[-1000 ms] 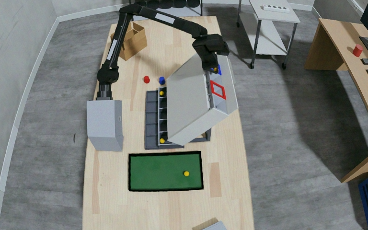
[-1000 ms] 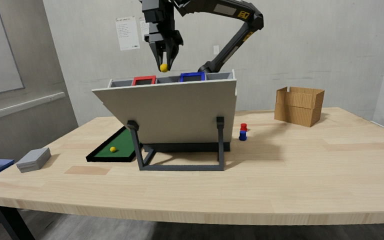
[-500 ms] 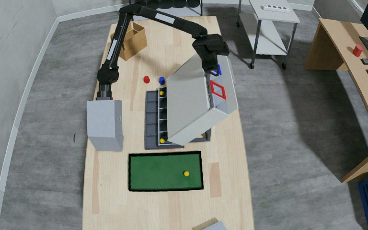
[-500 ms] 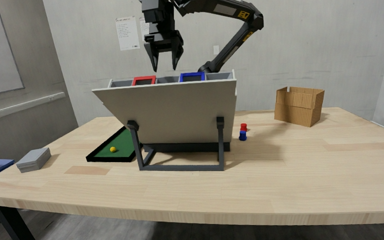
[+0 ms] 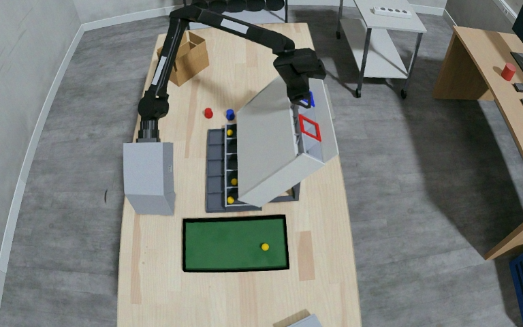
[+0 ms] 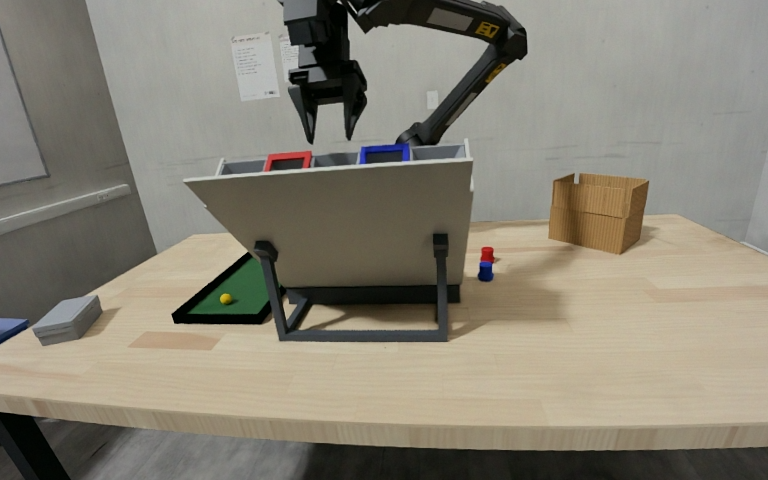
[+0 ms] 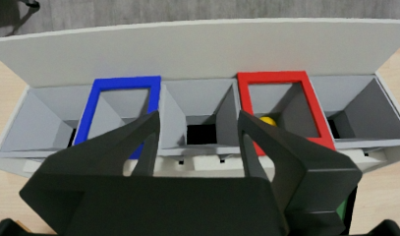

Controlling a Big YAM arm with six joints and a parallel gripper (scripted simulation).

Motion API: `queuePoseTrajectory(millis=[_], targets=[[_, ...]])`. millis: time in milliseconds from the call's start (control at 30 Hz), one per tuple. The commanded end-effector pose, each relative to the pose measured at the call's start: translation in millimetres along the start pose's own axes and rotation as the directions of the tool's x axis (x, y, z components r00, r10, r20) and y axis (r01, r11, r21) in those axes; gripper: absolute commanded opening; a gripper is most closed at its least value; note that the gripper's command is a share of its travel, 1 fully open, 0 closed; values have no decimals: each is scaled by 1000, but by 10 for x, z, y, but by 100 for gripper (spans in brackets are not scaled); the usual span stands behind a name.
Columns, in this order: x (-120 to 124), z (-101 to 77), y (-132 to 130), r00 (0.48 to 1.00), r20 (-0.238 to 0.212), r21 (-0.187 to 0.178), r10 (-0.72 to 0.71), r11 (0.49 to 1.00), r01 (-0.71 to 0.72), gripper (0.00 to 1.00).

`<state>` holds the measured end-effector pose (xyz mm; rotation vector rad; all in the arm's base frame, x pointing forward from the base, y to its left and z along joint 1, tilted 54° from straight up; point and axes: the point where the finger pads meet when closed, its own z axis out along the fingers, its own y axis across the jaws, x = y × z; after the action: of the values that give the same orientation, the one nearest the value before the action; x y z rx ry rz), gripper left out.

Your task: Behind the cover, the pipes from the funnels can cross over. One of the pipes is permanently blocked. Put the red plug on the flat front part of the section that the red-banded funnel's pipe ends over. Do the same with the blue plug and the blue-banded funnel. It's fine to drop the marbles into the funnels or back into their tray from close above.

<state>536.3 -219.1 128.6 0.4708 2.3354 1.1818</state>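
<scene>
My gripper point(image 7: 199, 117) point(image 6: 330, 133) is open and empty. It hangs close above the plain middle funnel, between the blue-banded funnel point(image 7: 125, 83) point(image 6: 383, 146) and the red-banded funnel point(image 7: 272, 78) point(image 6: 287, 155) point(image 5: 301, 123). A yellow marble point(image 7: 267, 120) lies inside the red-banded funnel. The grey cover point(image 5: 264, 137) point(image 6: 340, 220) hides the pipes. Three marbles point(image 5: 229, 132) point(image 5: 233, 181) point(image 5: 230, 199) lie in separate sections below it. The red plug point(image 5: 208, 112) point(image 6: 487, 253) and the blue plug point(image 5: 229, 114) point(image 6: 485, 271) stand on the table beside the rig.
A green tray point(image 5: 216, 242) point(image 6: 239, 285) holds one marble point(image 5: 265, 246) point(image 6: 226, 298). A cardboard box point(image 5: 187, 56) point(image 6: 597, 211) stands at the far end. A tall grey box point(image 5: 148, 176) stands by the arm's base. A small grey box point(image 6: 67, 319) lies near the table's edge.
</scene>
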Motion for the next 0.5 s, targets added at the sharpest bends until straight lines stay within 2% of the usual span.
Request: queuePoseTrajectory(millis=[0,467], targets=[[-78,-90,15,1000,21,4,-14,1000,14,59],[-78,-90,15,1000,21,4,-14,1000,14,59]])
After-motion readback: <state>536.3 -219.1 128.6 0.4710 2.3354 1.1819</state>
